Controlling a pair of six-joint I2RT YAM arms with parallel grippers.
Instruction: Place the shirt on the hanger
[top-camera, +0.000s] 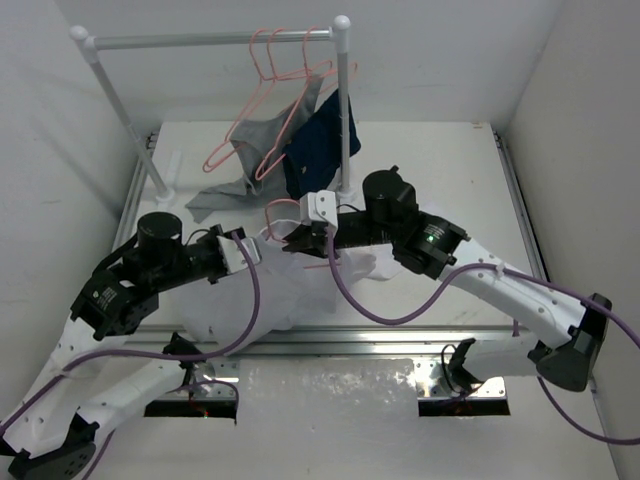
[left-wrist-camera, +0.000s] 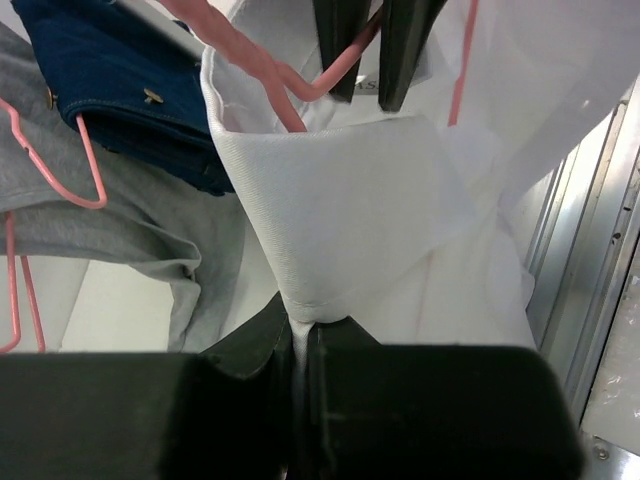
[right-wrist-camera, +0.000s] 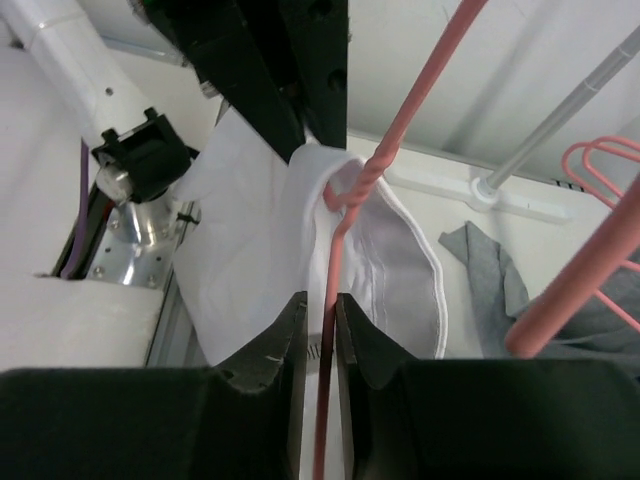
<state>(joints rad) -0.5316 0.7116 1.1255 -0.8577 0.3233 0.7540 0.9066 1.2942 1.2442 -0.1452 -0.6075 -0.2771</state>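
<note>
Shirt (top-camera: 292, 300): white, thin, wrinkled, heaped at the near edge of the desk (top-camera: 450, 170) between the arms, collar lifted. Left jaws clamped shut on the collar fold. Right jaws narrow on the hanger (right-wrist-camera: 347, 193) wire, looks pinched, contact partly hidden. Hanger neck sits inside the collar, hook end toward the rack (top-camera: 210, 40). Open desk to the right; hung clothes (top-camera: 320, 145) crowd the far side.
</note>
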